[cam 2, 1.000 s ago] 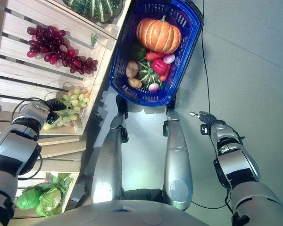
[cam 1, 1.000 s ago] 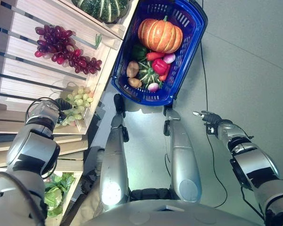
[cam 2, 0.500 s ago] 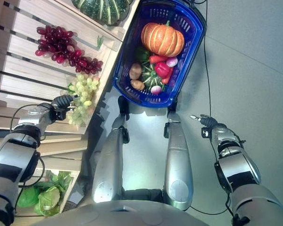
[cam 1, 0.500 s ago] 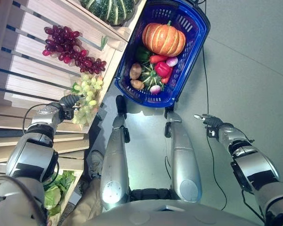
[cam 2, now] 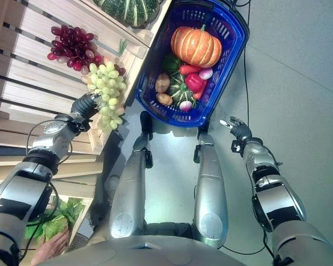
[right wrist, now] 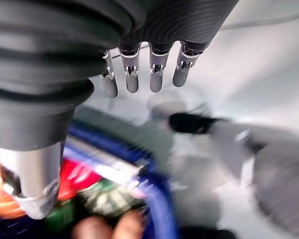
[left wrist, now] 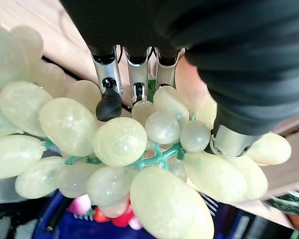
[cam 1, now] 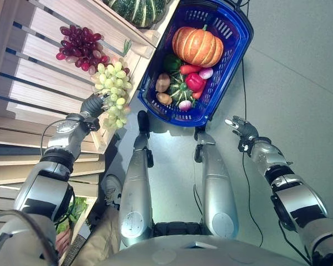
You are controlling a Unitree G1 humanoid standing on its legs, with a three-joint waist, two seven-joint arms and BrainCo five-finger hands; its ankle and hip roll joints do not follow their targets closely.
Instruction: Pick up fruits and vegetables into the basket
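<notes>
1. Nearest, at the lower left, a person's hand [cam 2: 49, 250] rests by a leafy green cabbage [cam 2: 54, 224] under the wooden shelving.
2. The right hand [cam 1: 240, 127] hangs over the grey floor [cam 1: 299, 83] on the right, just near of the basket's corner; its fingers [right wrist: 155, 74] are straight and slightly spread, holding nothing.
3. The left hand [cam 1: 92, 105] is raised at the near edge of the wooden shelf [cam 1: 44, 83], on the left. Its fingers [left wrist: 109, 94] and thumb are curled round the stem of a green grape bunch [cam 1: 114, 93], and the grapes hang from the hand, over the shelf's right edge.
4. Just right of the grapes stands the blue basket [cam 1: 233, 61] on the floor. In its near half lie two potatoes [cam 1: 163, 83], a small striped green squash [cam 1: 179, 91], a red pepper [cam 1: 194, 81], a carrot [cam 1: 190, 69] and two pink-white radishes [cam 1: 206, 72].
5. A green pepper [cam 1: 171, 62] sits behind the potatoes, and an orange pumpkin [cam 1: 197, 46] takes the far half of the basket.
6. On the shelf, far-left of the left hand, lies a bunch of dark red grapes [cam 1: 79, 44].
7. Farthest, at the shelf's far end, sits a large dark green striped squash [cam 1: 137, 8].
</notes>
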